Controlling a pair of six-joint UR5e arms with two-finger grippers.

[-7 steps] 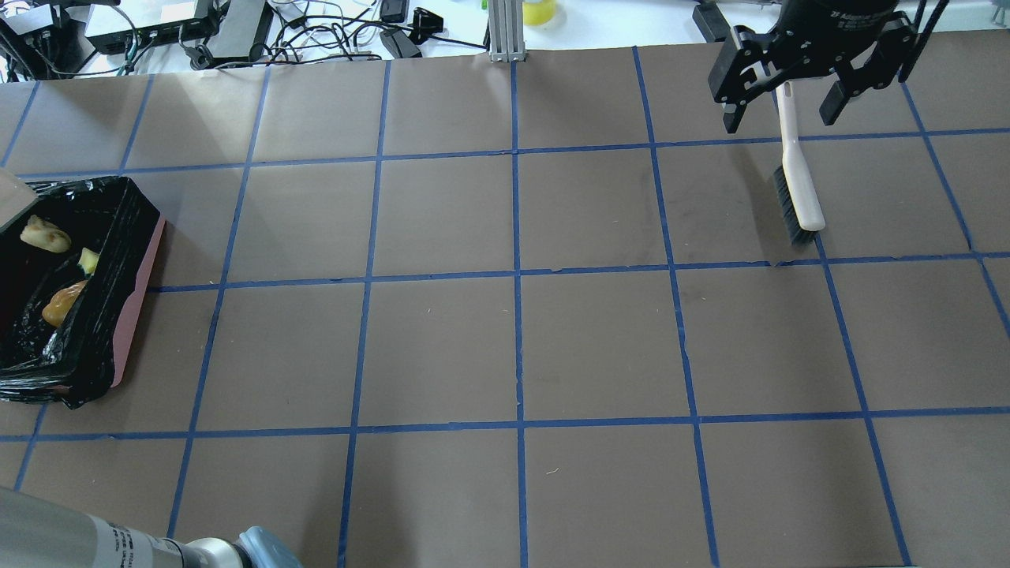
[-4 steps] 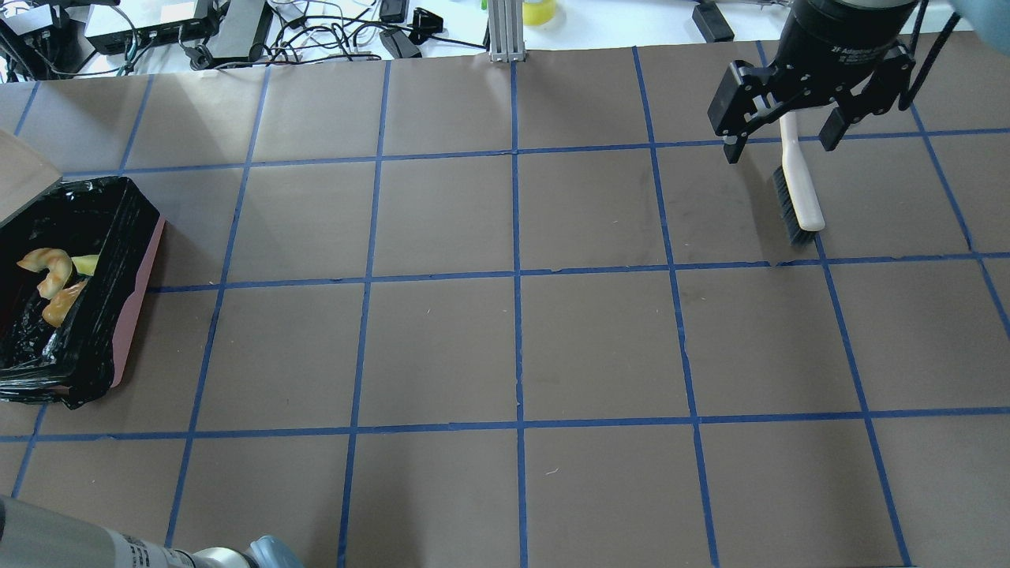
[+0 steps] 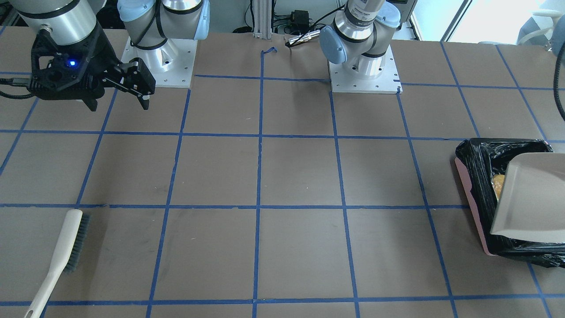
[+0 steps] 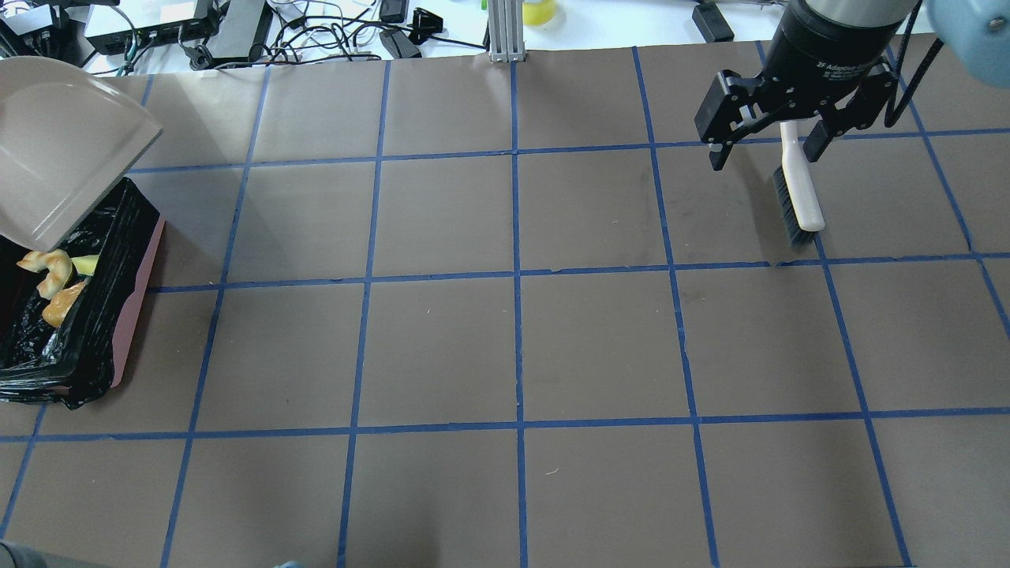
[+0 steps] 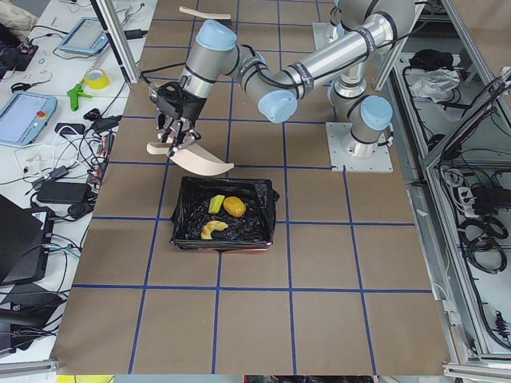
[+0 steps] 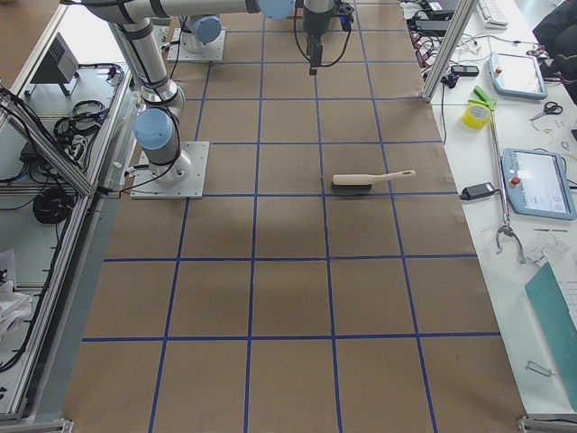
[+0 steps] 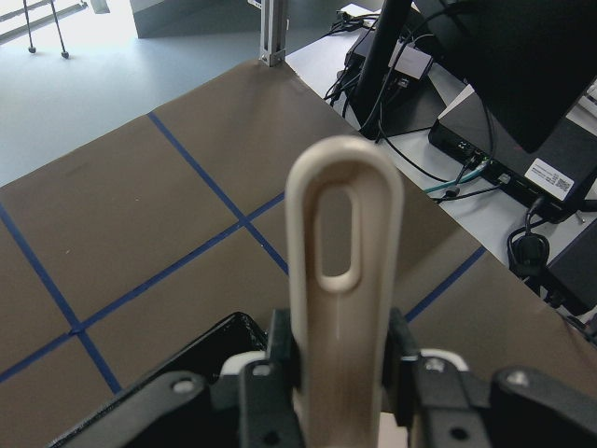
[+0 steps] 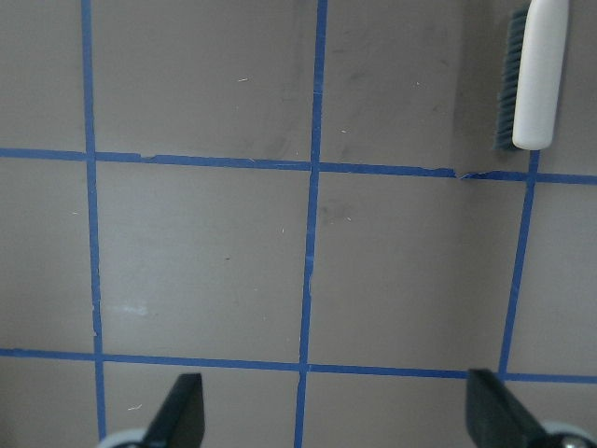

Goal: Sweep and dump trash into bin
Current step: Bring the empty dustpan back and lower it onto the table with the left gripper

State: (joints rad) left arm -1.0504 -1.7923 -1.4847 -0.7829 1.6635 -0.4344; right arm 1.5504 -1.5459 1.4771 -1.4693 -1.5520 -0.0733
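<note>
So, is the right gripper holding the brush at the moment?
No, the brush lies on the table, well apart from the open right gripper.

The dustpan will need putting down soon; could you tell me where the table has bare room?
The whole middle of the table is bare, from the bin at the robot's left end across to the brush. It is crowded only over the bin, where the dustpan hangs, and around the brush, with the open right pincer raised nearby.
</note>
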